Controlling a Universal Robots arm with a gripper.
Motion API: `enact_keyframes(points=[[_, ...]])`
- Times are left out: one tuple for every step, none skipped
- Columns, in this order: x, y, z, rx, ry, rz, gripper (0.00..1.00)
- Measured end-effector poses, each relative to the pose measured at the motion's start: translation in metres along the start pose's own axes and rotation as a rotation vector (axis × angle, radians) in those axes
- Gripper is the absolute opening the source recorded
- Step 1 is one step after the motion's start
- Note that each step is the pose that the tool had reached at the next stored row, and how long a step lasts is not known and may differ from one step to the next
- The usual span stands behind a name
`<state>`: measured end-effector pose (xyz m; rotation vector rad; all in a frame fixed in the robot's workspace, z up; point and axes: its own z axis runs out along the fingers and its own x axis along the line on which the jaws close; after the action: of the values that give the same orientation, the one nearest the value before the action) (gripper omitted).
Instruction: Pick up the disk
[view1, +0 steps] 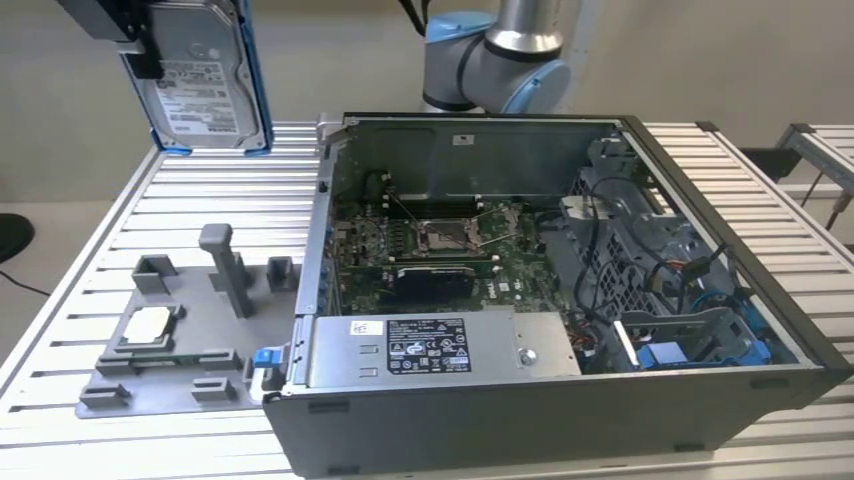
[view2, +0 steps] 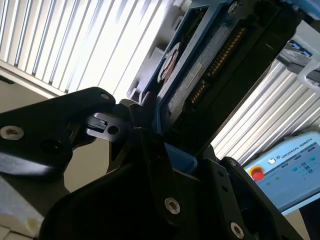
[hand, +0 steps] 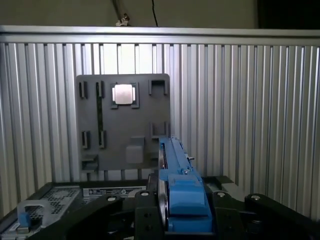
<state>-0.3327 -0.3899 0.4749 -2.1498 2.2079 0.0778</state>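
Observation:
The disk (view1: 200, 80), a silver-grey drive with a white label in a blue bracket, hangs upright in the air at the exterior view's upper left, well above the slatted table. My gripper (view1: 144, 55) is shut on its edge. In the first wrist view the disk (hand: 172, 170) appears edge-on, blue bracket toward the camera, clamped between the black fingers (hand: 145, 215). The second wrist view has the disk (view2: 195, 75) slanting away from my gripper (view2: 160, 142), its connector side in shadow.
An open computer case (view1: 747, 390) fills the table's middle and the exterior view's right, with a grey power supply box (view1: 441, 345) at its front. A grey fixture plate (view1: 187, 290) carrying a small square chip (view1: 150, 325) lies below the disk. The arm's base (view1: 501, 60) stands behind the case.

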Motion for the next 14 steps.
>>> enact_keyframes(points=[[-0.0002,-0.0045,0.0000,0.0000,0.0001,0.000,0.00],[-0.0003,-0.0091,0.0001,0.0000,0.0000,0.000,0.00],[-0.0004,-0.0133,0.0001,0.0000,0.0000,0.000,0.00],[-0.0005,-0.0180,0.0001,0.0000,0.0000,0.000,0.00],[-0.0007,-0.0226,0.0001,-0.0001,0.0001,0.000,0.00],[-0.0008,-0.0272,0.0002,0.0000,0.0000,0.000,0.00],[-0.0009,-0.0316,0.0002,0.0000,0.0000,0.000,0.00],[-0.0011,-0.0362,0.0002,0.0000,0.0000,0.000,0.00],[-0.0012,-0.0407,0.0003,0.0000,0.0000,0.000,0.00],[-0.0013,-0.0452,0.0003,0.0000,0.0000,0.000,0.00],[-0.0015,-0.0499,0.0004,0.0000,0.0000,0.000,0.00],[-0.0016,-0.0545,0.0004,0.0000,0.0000,0.000,0.00],[-0.0018,-0.0590,0.0004,-0.0001,0.0001,0.000,0.00],[-0.0019,-0.0633,0.0005,0.0001,-0.0001,0.000,0.00]])
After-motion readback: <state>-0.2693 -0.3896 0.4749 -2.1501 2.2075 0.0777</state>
